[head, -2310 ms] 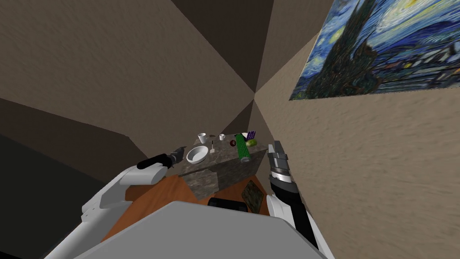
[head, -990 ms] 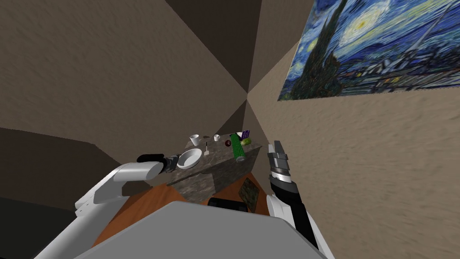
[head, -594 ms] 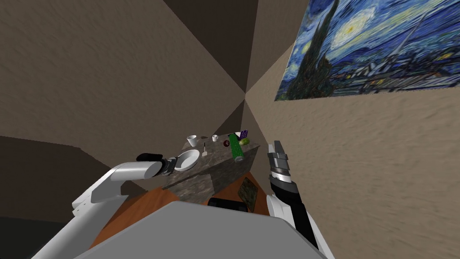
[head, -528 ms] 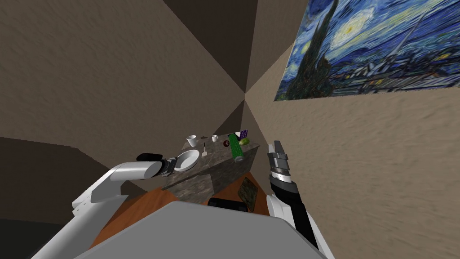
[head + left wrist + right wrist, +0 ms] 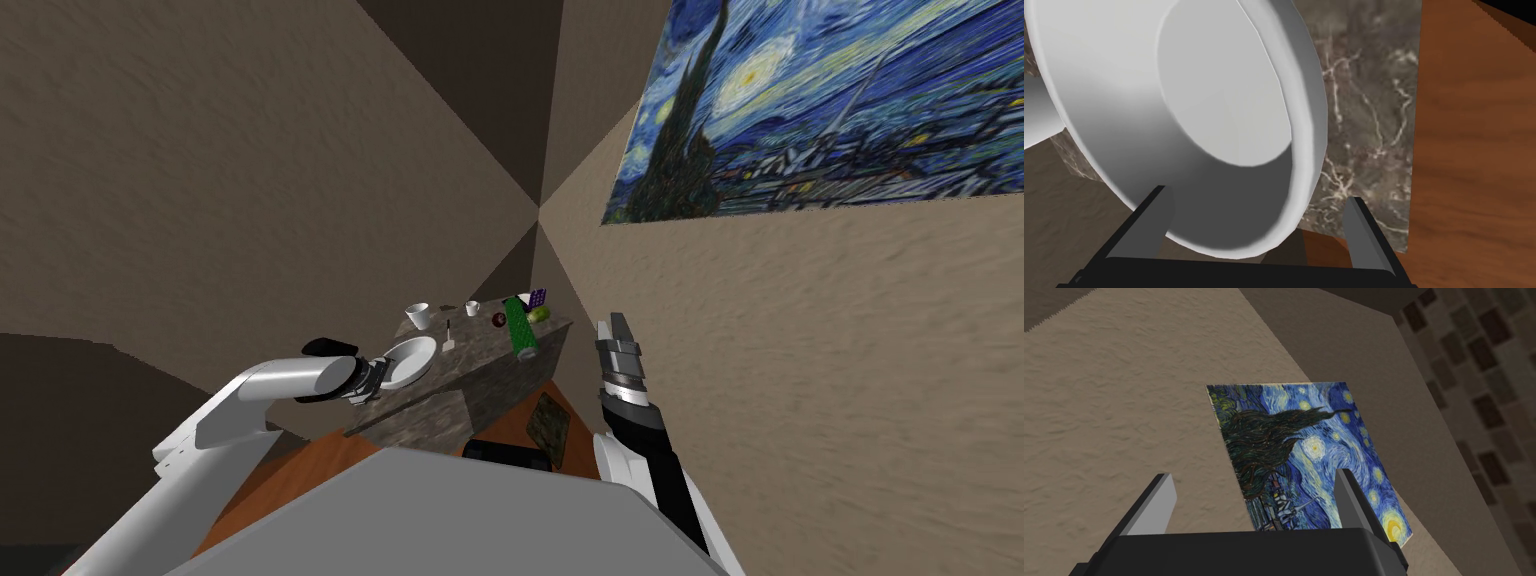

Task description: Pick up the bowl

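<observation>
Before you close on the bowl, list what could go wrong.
1. The open left jaws reach only the near rim of the bowl, which is wider than their gap; a pinch on that curved wall may slip.
2. The bowl sits near the edge of the table, above the floor; a nudge could tip it off.

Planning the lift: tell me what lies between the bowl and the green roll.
Head view: a small pale utensil lies on the marbled tabletop between the white bowl and the green roll.
</observation>
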